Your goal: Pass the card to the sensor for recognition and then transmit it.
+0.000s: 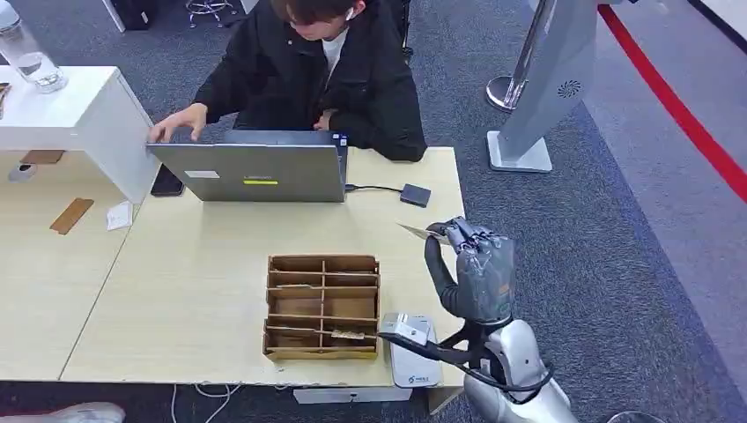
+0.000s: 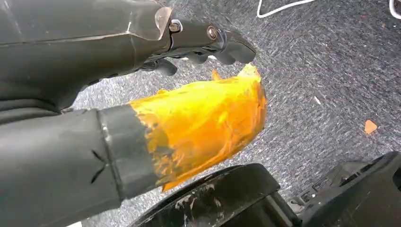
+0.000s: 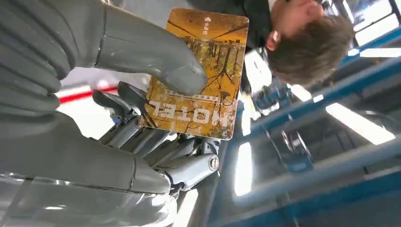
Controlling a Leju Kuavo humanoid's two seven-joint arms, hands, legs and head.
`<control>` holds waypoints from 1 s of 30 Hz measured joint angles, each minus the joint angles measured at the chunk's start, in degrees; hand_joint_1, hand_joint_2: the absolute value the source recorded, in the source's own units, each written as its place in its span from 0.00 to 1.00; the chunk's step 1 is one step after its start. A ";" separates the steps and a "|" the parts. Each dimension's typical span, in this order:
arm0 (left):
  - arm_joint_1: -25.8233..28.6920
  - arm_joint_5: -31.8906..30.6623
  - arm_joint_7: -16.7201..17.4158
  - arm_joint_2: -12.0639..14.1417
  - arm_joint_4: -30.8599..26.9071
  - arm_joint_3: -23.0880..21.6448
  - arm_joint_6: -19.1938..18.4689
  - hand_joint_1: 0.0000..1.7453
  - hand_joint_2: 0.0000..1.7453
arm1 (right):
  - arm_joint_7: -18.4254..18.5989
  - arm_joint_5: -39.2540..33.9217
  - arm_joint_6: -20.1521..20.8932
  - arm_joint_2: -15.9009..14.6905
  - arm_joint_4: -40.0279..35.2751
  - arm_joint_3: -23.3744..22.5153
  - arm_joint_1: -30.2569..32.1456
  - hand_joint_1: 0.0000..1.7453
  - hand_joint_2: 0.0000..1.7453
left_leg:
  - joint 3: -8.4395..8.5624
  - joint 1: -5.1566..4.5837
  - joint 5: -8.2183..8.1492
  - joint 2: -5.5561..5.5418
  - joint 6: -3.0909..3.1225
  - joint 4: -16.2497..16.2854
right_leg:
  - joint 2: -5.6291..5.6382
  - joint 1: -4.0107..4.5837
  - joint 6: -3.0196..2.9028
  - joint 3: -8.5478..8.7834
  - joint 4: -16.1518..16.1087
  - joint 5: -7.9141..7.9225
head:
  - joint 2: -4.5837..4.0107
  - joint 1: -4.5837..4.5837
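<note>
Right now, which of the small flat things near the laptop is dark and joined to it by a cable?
The dark box right of the laptop, on the cable. The brown piece and white card lie loose on the left.

Head view looked forward and down from high on the robot onto the table [image 1: 220, 291], with the person [image 1: 308, 62] seated at its far edge. Right wrist view sat close behind the right hand [image 3: 142, 123], tilted upward past the card [image 3: 198, 75] toward the person's head and what were probably ceiling lights; hand, card and person were shared with the head view. Left wrist view sat tight behind the left hand [image 2: 189, 38], facing down at grey carpet [image 2: 331, 71].
</note>
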 joint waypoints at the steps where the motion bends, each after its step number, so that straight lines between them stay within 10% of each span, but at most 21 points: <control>1: 0.00 0.17 0.00 0.00 0.00 0.00 0.02 0.00 0.00 | -0.28 -1.41 1.13 -0.09 -0.35 0.11 0.09 1.00 1.00 | 0.00 0.00 0.00 0.00 0.00 0.00 | 0.00 0.00 0.00 0.00 0.00 0.00 | 0.00 0.00; 13: 0.03 1.20 -0.18 -0.02 0.00 0.02 0.20 0.00 0.00 | -2.71 -16.00 10.47 -0.59 -4.66 0.55 2.93 1.00 1.00 | 0.00 0.00 0.00 0.00 0.00 0.00 | 0.00 0.00 0.00 0.00 0.00 0.00 | 0.00 0.00; 18: 0.09 2.56 -0.85 0.02 0.00 0.22 0.37 0.00 0.00 | -5.55 -38.57 26.75 -1.35 -6.51 0.59 7.04 1.00 1.00 | -0.03 0.00 0.00 -0.07 0.00 0.00 | -0.08 0.00 0.00 0.01 0.00 -0.01 | 0.00 0.00; 30: 0.09 2.62 -0.92 0.07 0.00 0.81 0.39 0.00 0.00 | -6.01 -39.69 27.43 -2.38 -7.87 0.46 9.66 1.00 1.00 | -0.01 0.00 -0.01 -0.01 0.00 0.00 | 0.00 0.00 0.00 -0.01 0.00 -0.01 | 0.00 0.00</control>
